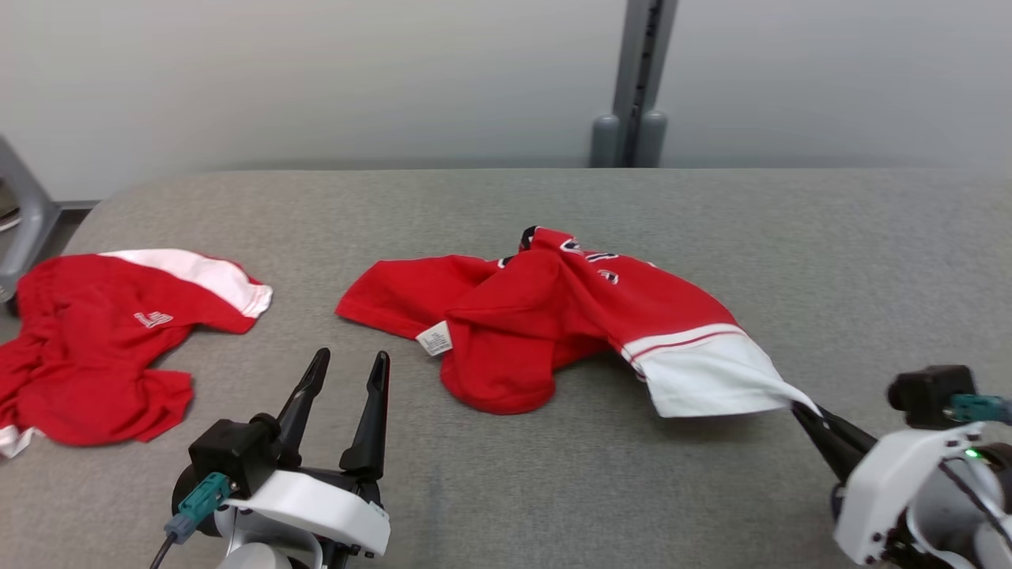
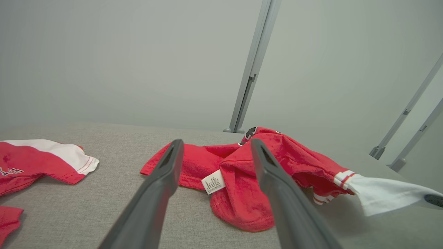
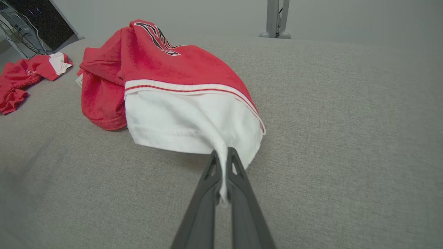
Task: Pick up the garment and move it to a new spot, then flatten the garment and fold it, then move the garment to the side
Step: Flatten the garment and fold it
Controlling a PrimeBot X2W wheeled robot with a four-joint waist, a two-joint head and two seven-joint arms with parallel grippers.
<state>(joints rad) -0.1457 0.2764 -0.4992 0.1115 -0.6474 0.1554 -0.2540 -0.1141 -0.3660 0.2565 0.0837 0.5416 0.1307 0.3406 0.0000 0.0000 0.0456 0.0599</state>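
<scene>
Right hand (image 3: 223,155) clamped on white edge of garment (image 1: 553,316); left hand (image 1: 350,359) spread wide, empty, nearby.

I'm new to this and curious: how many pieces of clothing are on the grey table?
2. One red garment lies in the middle, one end pinched in the right gripper; the other red garment lies crumpled at the far left.
</scene>
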